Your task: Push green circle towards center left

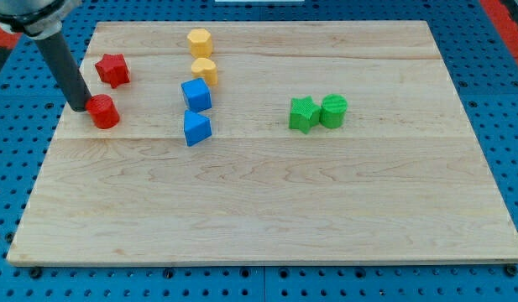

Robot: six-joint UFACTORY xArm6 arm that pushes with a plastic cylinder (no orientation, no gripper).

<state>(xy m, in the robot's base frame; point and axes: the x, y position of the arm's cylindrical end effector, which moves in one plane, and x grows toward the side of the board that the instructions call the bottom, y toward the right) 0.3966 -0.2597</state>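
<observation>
The green circle [333,111] sits right of the board's middle, touching a green star [303,114] on its left side. My tip [80,107] rests on the board at the far left, right against the left side of a red circle [103,111]. The tip is far to the left of the green circle, with the blue and yellow blocks between them.
A red star [112,70] lies above the red circle. A blue cube [196,95] and a blue triangular block [196,128] stand left of centre. A yellow hexagon [199,41] and a yellow rounded block [204,70] stand above them. The wooden board [267,210] lies on a blue pegboard.
</observation>
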